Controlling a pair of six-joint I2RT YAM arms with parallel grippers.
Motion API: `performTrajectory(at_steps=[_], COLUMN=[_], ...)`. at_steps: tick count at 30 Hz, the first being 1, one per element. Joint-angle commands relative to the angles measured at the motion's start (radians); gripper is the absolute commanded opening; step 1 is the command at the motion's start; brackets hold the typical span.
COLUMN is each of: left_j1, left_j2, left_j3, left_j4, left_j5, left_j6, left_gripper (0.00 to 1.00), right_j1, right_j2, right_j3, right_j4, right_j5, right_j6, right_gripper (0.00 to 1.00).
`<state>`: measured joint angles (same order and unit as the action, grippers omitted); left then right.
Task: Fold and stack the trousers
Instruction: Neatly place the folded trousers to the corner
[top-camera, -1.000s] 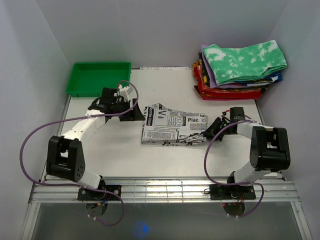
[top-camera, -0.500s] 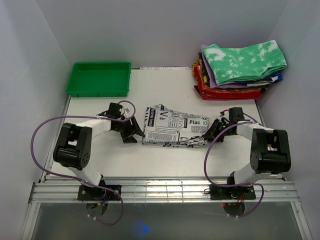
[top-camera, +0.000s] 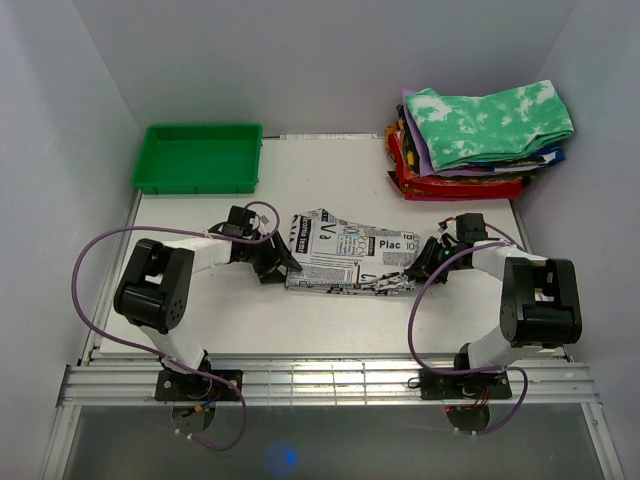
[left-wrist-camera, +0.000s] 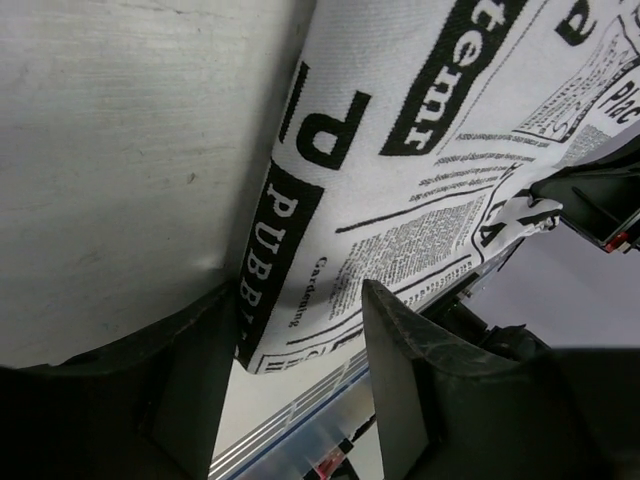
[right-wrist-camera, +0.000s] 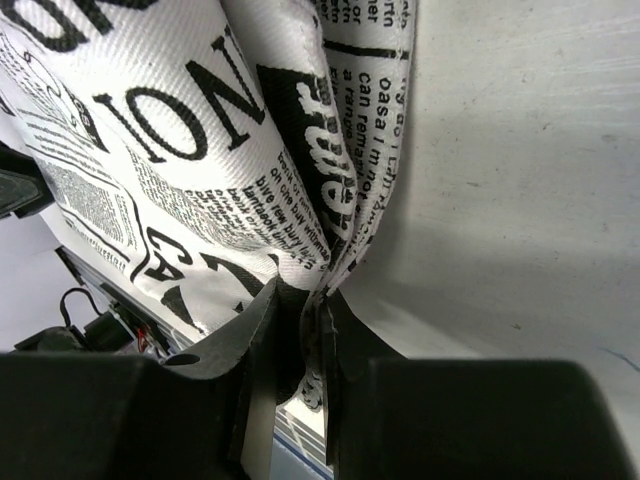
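Judging the trousers (top-camera: 345, 262) soft, limp and light, we take them at folded edges; right gripper (right-wrist-camera: 300, 305) clamps one edge between its jaws; left gripper (left-wrist-camera: 300, 330) holds its jaws apart, opposite edge lying between them.

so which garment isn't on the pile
The newspaper-print trousers, folded at mid-table; the green tie-dye garment tops the stack of colourful clothes in the far right corner.

Bright, even overhead light, soft shadows, crisp wrist close-ups
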<state>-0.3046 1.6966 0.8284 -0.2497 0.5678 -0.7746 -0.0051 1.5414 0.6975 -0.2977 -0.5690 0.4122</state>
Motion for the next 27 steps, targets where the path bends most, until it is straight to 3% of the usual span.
performTrajectory(at_steps=[1,7,8,9,12,20,27], left_j1=[-0.034,-0.097,-0.106,-0.114,-0.148,-0.217,-0.283], left_j2=[0.083,0.098,0.094,0.087,0.048,-0.141,-0.256], left_j3=[-0.012,0.074,0.086,0.113,0.179,0.302,0.408], left_j4=[-0.042,-0.088,-0.095,-0.114,-0.158,-0.163,-0.045], left_j5=[-0.192,-0.255,-0.266,-0.278,-0.322,-0.404,-0.414], left_j6=[0.037,0.112,0.126,0.156,0.216,0.34,0.457], left_gripper=[0.59,0.35,0.3,0.16,0.0,0.0,0.0], right_j1=[0.005,0.048,0.056,0.066,0.079,0.148,0.183], right_j2=[-0.02,-0.033,-0.038,-0.044,-0.076,-0.176,-0.239], right_j3=[0.031,0.074,0.088,0.103,0.187,0.414,0.623], right_j4=[-0.023,-0.038,-0.049,-0.064,-0.145,-0.297,-0.333], right_j5=[0.044,0.084,0.095,0.122,0.199,0.392,0.501], right_j6=[-0.036,-0.065,-0.078,-0.093,-0.159,-0.326,-0.472], right_gripper=[0.08,0.08,0.08,0.08,0.08,0.08,0.08])
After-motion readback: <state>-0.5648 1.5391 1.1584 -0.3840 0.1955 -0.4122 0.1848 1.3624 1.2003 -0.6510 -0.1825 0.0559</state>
